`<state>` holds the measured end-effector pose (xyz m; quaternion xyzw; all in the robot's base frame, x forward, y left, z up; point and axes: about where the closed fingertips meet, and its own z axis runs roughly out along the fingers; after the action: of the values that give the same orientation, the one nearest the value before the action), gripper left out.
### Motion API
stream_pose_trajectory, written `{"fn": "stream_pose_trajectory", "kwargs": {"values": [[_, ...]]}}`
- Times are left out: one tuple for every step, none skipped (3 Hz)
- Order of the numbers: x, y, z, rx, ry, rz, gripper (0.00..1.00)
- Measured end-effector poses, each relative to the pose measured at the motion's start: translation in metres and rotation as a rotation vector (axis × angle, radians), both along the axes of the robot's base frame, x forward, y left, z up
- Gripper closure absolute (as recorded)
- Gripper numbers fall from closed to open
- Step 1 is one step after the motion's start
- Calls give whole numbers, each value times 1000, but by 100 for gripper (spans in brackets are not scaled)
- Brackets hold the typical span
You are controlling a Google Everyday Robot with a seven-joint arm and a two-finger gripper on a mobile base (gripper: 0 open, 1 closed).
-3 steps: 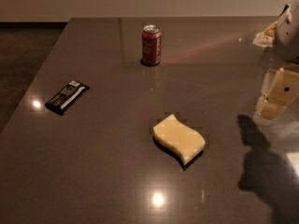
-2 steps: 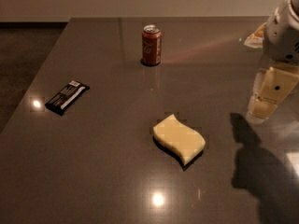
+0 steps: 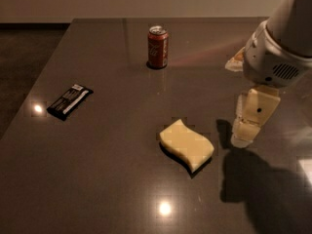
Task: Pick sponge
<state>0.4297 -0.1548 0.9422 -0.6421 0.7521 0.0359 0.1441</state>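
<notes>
A dark, glossy table fills the view, with ceiling lights reflected in it and a pale wall behind. At the left lies a black packet, flat and well apart from everything else. Farther back, near the middle, a red can stands upright.

The sponge lies flat on the table right of centre, nearer the front than the can, with bare table all round it. It is pale yellow and thick, with wavy edges.

The gripper hangs just beside the sponge, to its right. It points down with its tip well above the table and does not touch the sponge. It holds nothing. It is seen edge-on, but it is fully open.

The sponge looks like foam, so it is probably very light and soft. It should give under a squeeze rather than slip, and it is not fragile. The glossy top may let it slide if it is nudged from one side. The surest hold is likely from above, across the narrow waist between the two curved long edges, closing well down its thickness.
</notes>
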Motion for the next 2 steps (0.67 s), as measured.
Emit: {"fn": "stream_pose_trajectory", "kwargs": {"values": [[-13, 23, -24, 29, 37, 45, 0], [-23, 44, -51, 37, 69, 80, 0]]}}
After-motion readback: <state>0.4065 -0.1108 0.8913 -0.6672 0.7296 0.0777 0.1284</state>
